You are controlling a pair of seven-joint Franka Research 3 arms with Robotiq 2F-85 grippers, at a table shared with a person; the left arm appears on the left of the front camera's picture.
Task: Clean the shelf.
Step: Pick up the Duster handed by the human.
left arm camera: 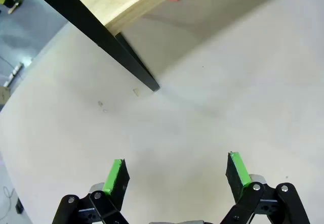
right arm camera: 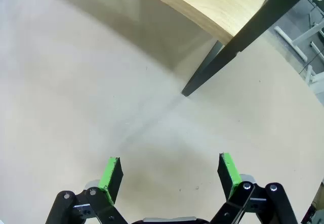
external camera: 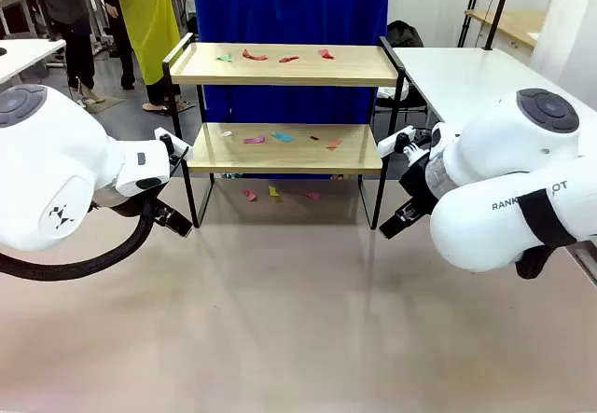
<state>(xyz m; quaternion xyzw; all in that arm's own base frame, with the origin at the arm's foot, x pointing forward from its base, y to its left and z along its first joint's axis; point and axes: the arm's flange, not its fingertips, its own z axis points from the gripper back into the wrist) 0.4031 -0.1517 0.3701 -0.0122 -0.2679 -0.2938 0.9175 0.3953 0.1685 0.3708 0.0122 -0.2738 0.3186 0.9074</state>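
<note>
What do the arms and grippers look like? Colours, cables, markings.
The left arm and right arm are white rounded shells with grey joint caps. The left carries a black ribbed hose and small black logo; the right, black lettering and a black strap. The left gripper and right gripper are black linkages with green pads.

Shelf (external camera: 289,77) scraps (external camera: 254,55) too small to identify.

A blue curtain (external camera: 289,3) hangs beyond the beige tabletop (external camera: 298,329), flanked by a white table (external camera: 466,77) at right, another white table (external camera: 23,54) far left, and grey floor (external camera: 126,105).
</note>
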